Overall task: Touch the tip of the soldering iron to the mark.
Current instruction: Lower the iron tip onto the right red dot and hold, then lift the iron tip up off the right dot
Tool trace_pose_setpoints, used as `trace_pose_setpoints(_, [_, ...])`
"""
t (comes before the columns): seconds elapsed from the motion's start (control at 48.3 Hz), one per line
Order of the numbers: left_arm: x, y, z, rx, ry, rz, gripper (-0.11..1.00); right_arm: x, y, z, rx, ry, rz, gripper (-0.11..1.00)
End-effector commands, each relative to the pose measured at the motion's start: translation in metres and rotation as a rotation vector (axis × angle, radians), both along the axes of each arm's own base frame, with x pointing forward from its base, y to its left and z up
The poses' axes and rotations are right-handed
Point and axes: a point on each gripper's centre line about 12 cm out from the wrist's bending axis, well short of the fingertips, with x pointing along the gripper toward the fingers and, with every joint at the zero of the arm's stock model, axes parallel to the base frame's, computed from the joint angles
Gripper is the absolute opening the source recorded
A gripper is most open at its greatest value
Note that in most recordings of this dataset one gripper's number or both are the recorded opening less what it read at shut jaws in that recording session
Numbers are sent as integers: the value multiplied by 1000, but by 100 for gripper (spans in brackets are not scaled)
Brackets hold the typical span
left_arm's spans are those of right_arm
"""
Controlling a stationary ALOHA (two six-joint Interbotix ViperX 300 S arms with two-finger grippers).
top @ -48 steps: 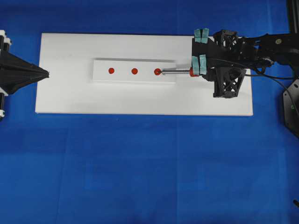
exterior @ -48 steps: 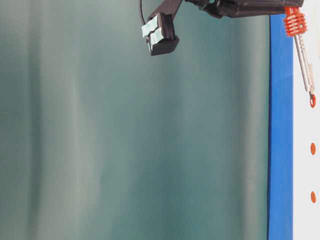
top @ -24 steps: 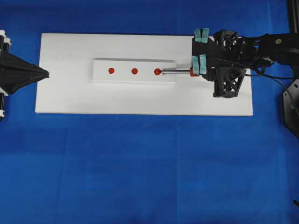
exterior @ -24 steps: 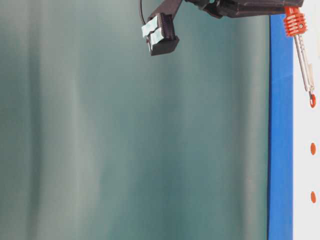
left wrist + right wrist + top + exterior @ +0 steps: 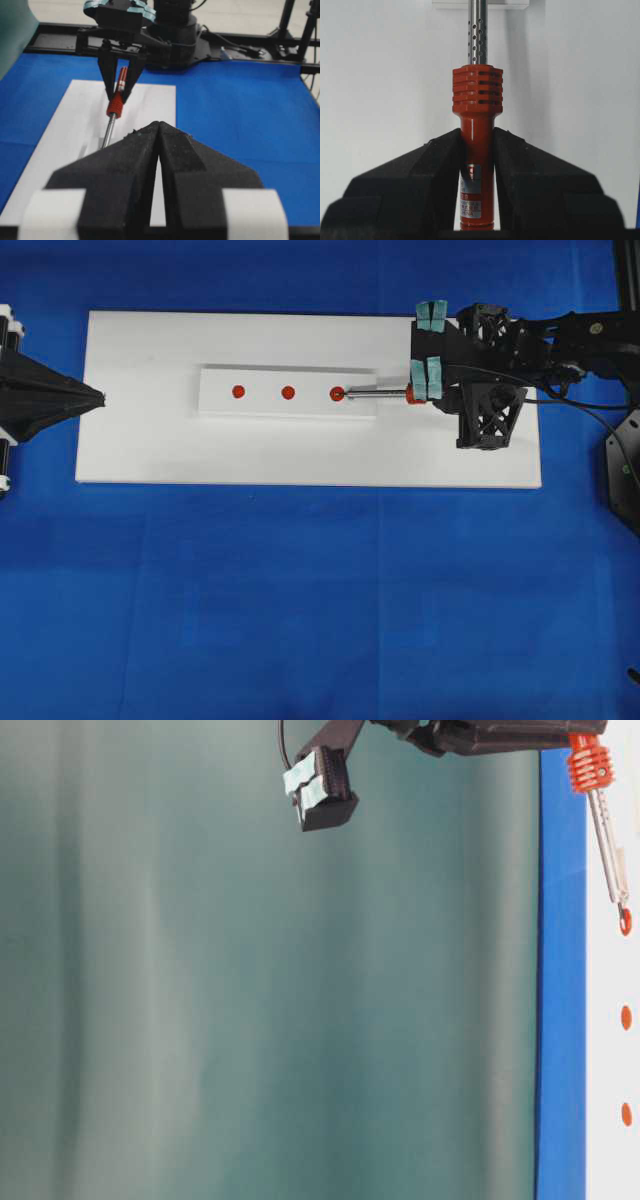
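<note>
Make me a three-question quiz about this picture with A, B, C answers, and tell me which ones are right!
1. Where is the tip of the soldering iron?
A. On the middle dot
B. At the mark, the end dot nearest the right gripper
C. Off the white strip, on the blue cloth

2. How many red dots are on the white strip?
A. Three
B. Two
C. Five

3. What are the left gripper's fingers doing?
A. Holding the soldering iron
B. Spread wide open
C. Pressed together, holding nothing

Answers:
1. B, the overhead view shows the silver shaft ending at that end dot.
2. A, three dots sit in a row in the overhead view.
3. C, the left wrist view shows the two black fingers meeting with nothing between them; the right gripper holds the iron's red handle.
</note>
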Motion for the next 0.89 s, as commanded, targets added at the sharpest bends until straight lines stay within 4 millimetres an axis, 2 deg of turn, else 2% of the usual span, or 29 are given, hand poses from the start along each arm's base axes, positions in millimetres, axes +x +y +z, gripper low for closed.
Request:
trace_pose_setpoints(0.0, [1, 0, 5, 2, -15, 1, 0, 5, -2, 8, -7, -33, -4, 6])
trace_pose_setpoints(0.248, [1, 0, 5, 0, -15, 1, 0, 4, -2, 9, -7, -30, -3, 6])
trace_pose_setpoints(0.373, [1, 0, 5, -1, -15, 1, 0, 3, -1, 16, -9, -39, -2, 6])
trace_pose_setpoints(0.869, [1, 0, 5, 1, -21, 1, 0, -12, 1, 106, -62, -155, 0, 6])
